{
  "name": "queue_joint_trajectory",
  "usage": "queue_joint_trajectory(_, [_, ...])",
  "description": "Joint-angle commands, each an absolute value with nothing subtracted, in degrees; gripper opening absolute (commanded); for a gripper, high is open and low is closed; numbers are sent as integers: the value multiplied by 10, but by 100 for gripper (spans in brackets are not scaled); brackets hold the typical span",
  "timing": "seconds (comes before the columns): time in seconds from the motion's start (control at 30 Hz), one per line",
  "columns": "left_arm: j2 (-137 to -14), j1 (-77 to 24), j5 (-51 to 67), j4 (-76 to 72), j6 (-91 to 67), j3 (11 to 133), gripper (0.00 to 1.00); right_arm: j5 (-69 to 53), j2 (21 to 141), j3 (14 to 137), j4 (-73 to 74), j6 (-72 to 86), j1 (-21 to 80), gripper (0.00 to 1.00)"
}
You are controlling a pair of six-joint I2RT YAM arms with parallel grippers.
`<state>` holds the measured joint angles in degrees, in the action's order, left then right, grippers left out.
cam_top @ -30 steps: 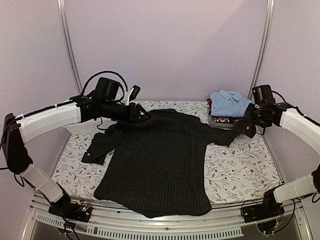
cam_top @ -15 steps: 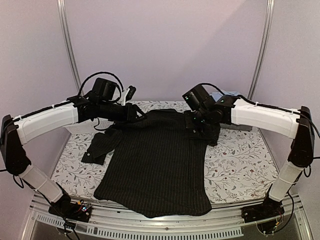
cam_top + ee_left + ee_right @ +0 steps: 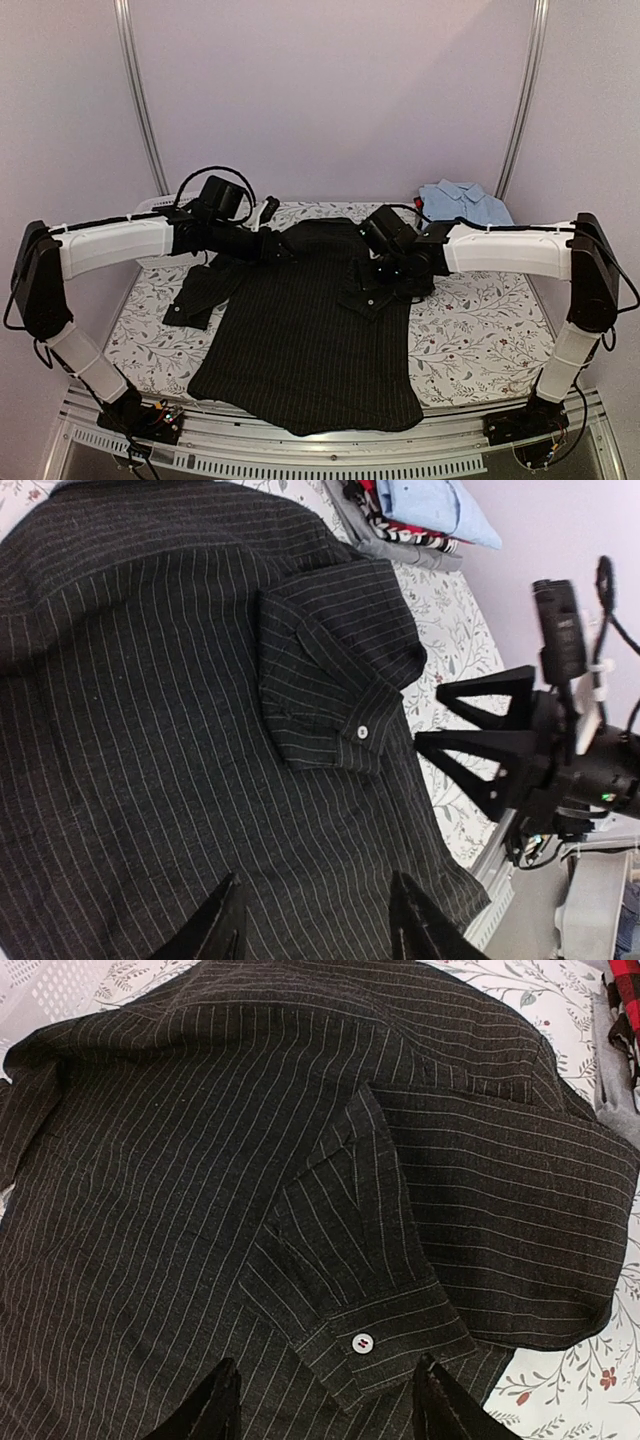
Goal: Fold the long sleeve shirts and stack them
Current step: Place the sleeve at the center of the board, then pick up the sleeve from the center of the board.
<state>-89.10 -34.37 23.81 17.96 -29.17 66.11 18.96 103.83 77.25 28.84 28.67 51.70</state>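
The black pinstriped long sleeve shirt [image 3: 310, 340] lies flat on the table. Its right sleeve is folded over its body, and the cuff with a white button [image 3: 362, 1341] rests on top. My right gripper [image 3: 388, 283] hovers open just above that cuff [image 3: 365, 300], with nothing between its fingers [image 3: 205, 1410]. Near the collar, my left gripper [image 3: 283, 243] stands open over the cloth, its fingers [image 3: 225, 925] apart and empty. The left sleeve [image 3: 200, 290] lies spread out to the left. A folded light blue shirt [image 3: 462, 200] tops a pile at the back right.
Under the blue shirt sits a pile of red, black and grey clothes [image 3: 400, 530]. A white mesh basket [image 3: 60, 990] stands at the back left. The floral table cover [image 3: 480, 330] shows on both sides of the shirt. A metal rail [image 3: 300, 455] runs along the near edge.
My right gripper swung left from the back right with the right sleeve, laid it over the shirt's body and opened. The left arm dipped slightly and stayed open.
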Motion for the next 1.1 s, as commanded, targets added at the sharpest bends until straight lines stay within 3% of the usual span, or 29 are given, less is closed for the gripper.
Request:
queue_joint_trajectory(0.0, [-946, -371, 234, 159, -289, 669, 48, 153, 980, 716, 229, 329, 489, 59])
queue_joint_trajectory(0.3, [-1012, -419, 216, 159, -299, 701, 48, 7, 967, 594, 57, 303, 401, 57])
queue_joint_trajectory(0.8, [-1018, -429, 209, 162, -302, 698, 48, -38, 1050, 619, 66, 266, 380, 49])
queue_joint_trajectory(0.87, [-1019, -429, 209, 162, -301, 699, 48, -38, 1045, 621, 74, 265, 380, 44])
queue_joint_trajectory(1.07, [-1024, -430, 212, 150, -298, 698, 48, -83, 1036, 635, 87, 272, 385, 15])
